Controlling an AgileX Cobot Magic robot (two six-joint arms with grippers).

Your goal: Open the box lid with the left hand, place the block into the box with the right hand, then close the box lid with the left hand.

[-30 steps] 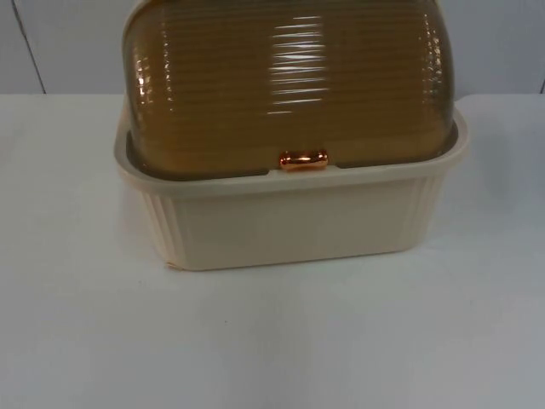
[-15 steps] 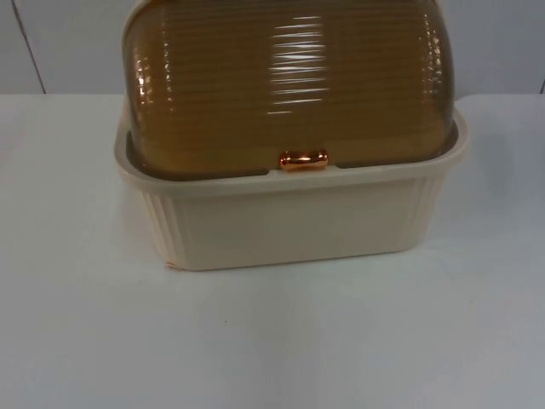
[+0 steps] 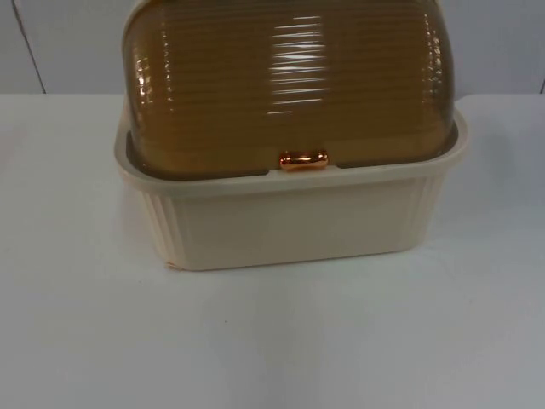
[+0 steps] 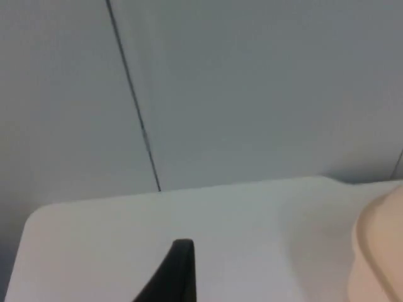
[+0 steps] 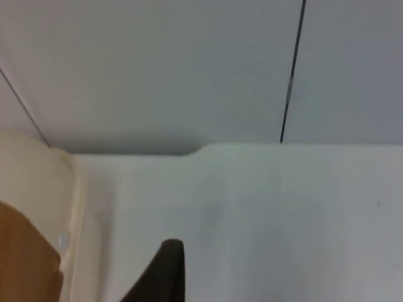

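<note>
A cream ribbed box [image 3: 289, 221] stands in the middle of the white table in the top view. Its amber ribbed dome lid [image 3: 285, 81] is down on the rim, and a small copper handle [image 3: 303, 159] sits at the lid's front edge. My left gripper [image 4: 179, 270] hovers over the table to the left of the box, whose cream corner [image 4: 381, 245] shows beside it. My right gripper [image 5: 165, 270] hangs over the table to the right of the box [image 5: 44, 201], apart from it, with a bit of the amber lid [image 5: 25, 258] in sight. Both arms wait.
The grey partition wall [image 3: 502, 43] rises behind the box, with dark vertical seams [image 4: 135, 107]. White table top [image 3: 272, 341] lies bare in front of the box and on both sides of it.
</note>
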